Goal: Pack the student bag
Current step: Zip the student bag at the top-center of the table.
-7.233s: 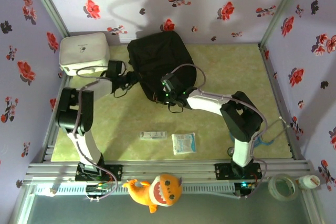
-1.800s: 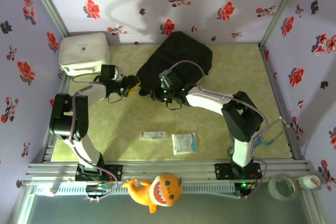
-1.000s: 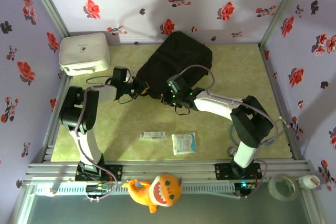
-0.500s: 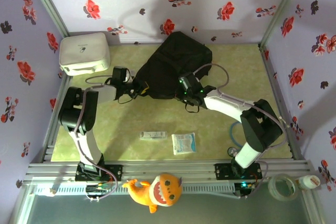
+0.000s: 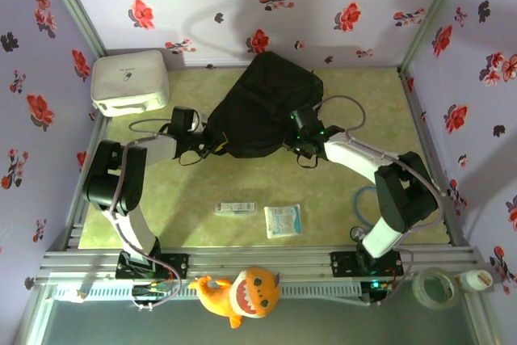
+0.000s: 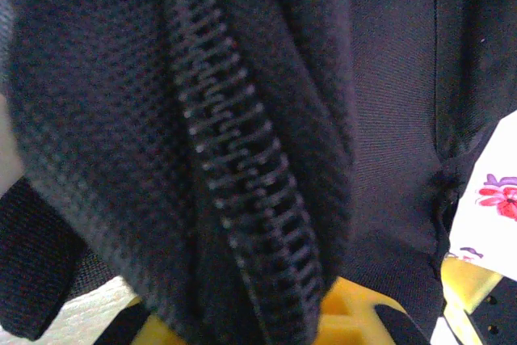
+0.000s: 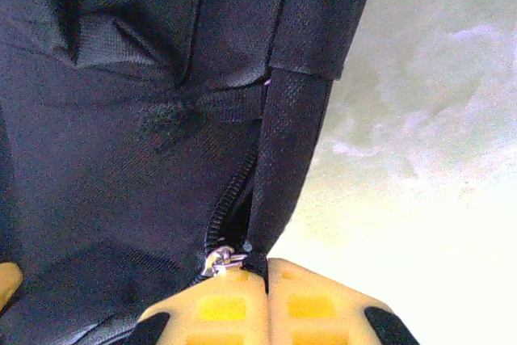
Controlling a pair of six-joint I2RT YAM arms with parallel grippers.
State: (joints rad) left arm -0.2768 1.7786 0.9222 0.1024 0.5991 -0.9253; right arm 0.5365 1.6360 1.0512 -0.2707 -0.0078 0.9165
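Two closed grips on bag (image 5: 266, 103), slung between them: left gripper (image 5: 212, 141) pinching zipper edge (image 6: 234, 167), right gripper (image 7: 266, 296) clamped beside zipper pull (image 7: 218, 260). Soft, floppy, probably light; grab seams, not panels.

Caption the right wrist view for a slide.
Yellow fingers pinched shut at the zipper pull of the black backpack.

— The student bag (image 5: 266, 107)?
— Black, soft, rumpled; slung between the grippers near the far wall, drawn to a point leftward.
— Its zipper (image 6: 242, 199)?
— Coarse teeth along a mesh fold; small metal pull (image 7: 220, 260) at a seam.
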